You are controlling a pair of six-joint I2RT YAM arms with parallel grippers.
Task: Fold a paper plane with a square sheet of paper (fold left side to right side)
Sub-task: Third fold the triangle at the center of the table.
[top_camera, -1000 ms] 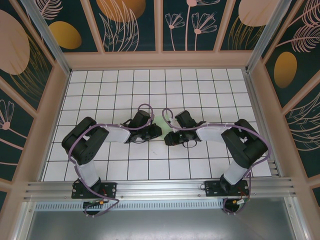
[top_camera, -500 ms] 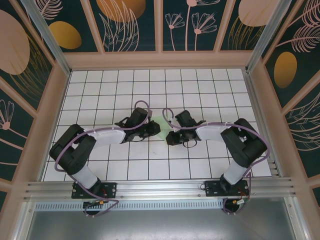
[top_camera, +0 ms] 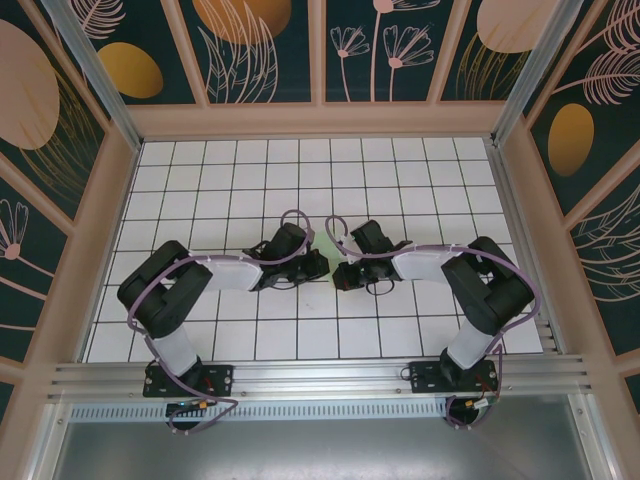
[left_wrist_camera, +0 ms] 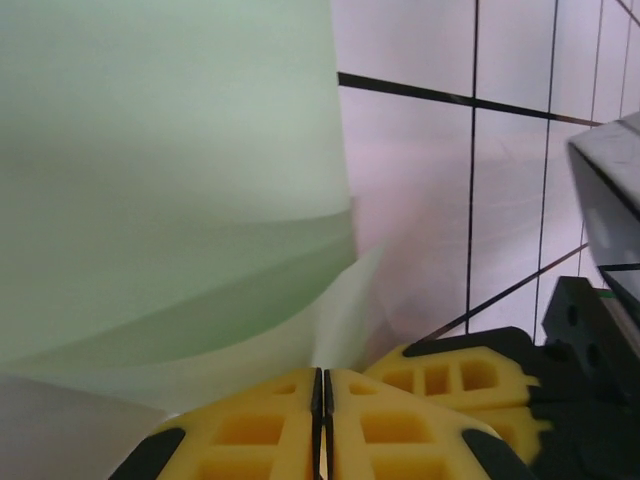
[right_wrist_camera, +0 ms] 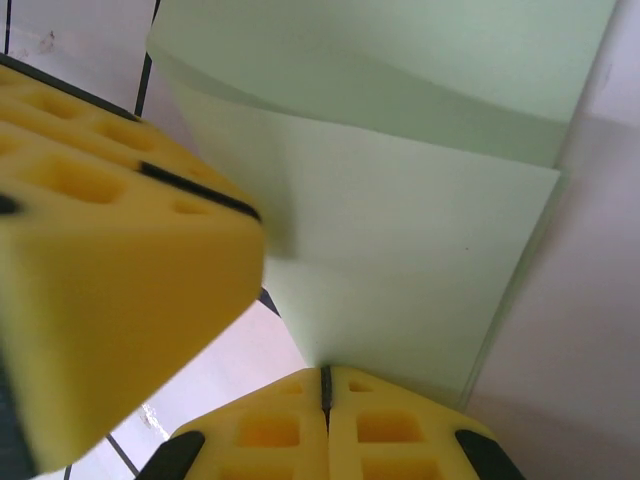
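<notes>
The square sheet of paper [left_wrist_camera: 170,170] is pale mint green and partly folded, with layers curving up off the white grid table [top_camera: 400,190]. In the top view only a sliver of the sheet [top_camera: 324,243] shows between the two gripper heads at the table's middle. My left gripper [left_wrist_camera: 322,378] is shut, with a paper edge running into the seam of its yellow pads. My right gripper [right_wrist_camera: 325,374] is shut on a lower corner of the sheet [right_wrist_camera: 400,260]. The two grippers sit almost touching, left gripper [top_camera: 316,263] and right gripper [top_camera: 340,270].
The right gripper's yellow fingers [left_wrist_camera: 470,372] lie just right of my left jaws. The left gripper's yellow finger [right_wrist_camera: 100,290] looms at the left of the right wrist view. Wooden walls [top_camera: 320,120] ring the tiled table.
The right gripper's jaws have closed on the paper corner. The left arm's elbow swung out to the left and came back. Less of the green sheet shows from above.
</notes>
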